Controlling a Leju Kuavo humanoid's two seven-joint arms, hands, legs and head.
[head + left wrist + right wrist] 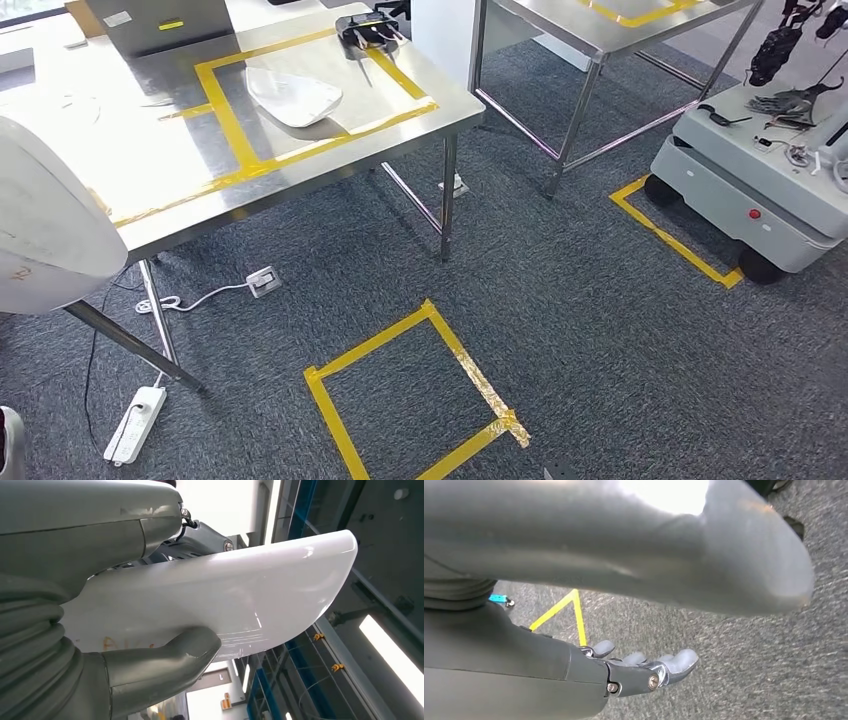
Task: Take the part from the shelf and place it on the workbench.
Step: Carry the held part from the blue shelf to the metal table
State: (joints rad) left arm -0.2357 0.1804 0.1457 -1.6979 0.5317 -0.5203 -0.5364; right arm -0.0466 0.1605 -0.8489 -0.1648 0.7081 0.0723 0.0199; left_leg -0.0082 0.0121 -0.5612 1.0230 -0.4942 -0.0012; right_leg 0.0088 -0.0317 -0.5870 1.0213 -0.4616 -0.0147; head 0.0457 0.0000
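A large white curved shell part (240,590) is gripped by my left hand (145,672), thumb on one face and fingers on the other. In the head view this part (40,220) shows at the far left, overlapping the near left corner of the steel workbench (300,170). The workbench is marked with yellow tape rectangles, and a second white part (293,95) lies inside one of them. My right hand (639,672) hangs above the grey carpet, fingers apart and holding nothing.
A black device (367,30) sits at the workbench's far edge. A second steel table (600,30) stands behind on the right, and a grey wheeled cart (750,190) at the far right. On the carpet are a yellow tape square (415,395), a power strip (135,425) and a cable.
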